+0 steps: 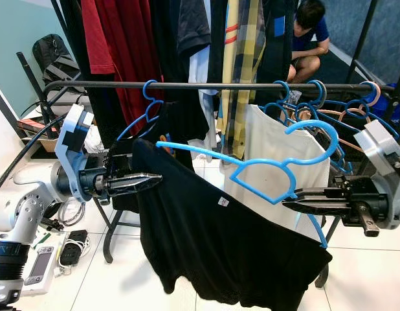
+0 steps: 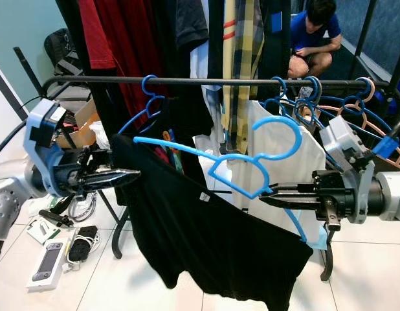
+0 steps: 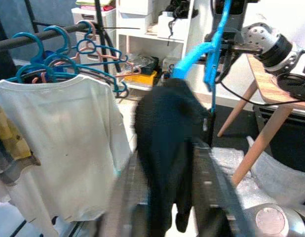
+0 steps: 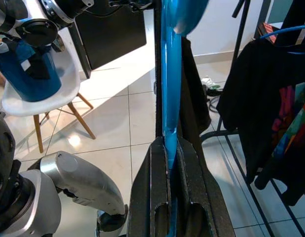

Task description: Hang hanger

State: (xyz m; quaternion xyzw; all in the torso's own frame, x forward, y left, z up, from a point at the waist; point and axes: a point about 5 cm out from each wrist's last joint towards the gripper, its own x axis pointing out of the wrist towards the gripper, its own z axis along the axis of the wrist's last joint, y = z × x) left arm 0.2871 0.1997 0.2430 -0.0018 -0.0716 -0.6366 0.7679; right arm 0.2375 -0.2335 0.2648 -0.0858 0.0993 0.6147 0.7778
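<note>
The right pincer (image 1: 294, 202) is clamped on the lower bar of a blue hanger (image 1: 265, 170), fingers pressed together on the plastic, as the right wrist view confirms. The left pincer (image 1: 155, 177) has its fingers apart, on either side of the shoulder edge of the black shirt (image 1: 213, 240) draped over that hanger. The hanger is held in the air just in front of and below the black rail (image 1: 213, 85), its hook (image 1: 316, 133) not over it. Right behind stands a white shirt (image 1: 281, 149) on the rail, with a cluster of empty blue hangers (image 1: 345, 110) toward the rail's right end. Another blue hanger (image 1: 148, 103) with dark clothes hangs at the left. A person (image 1: 310, 39) crouches beyond the rack.
</note>
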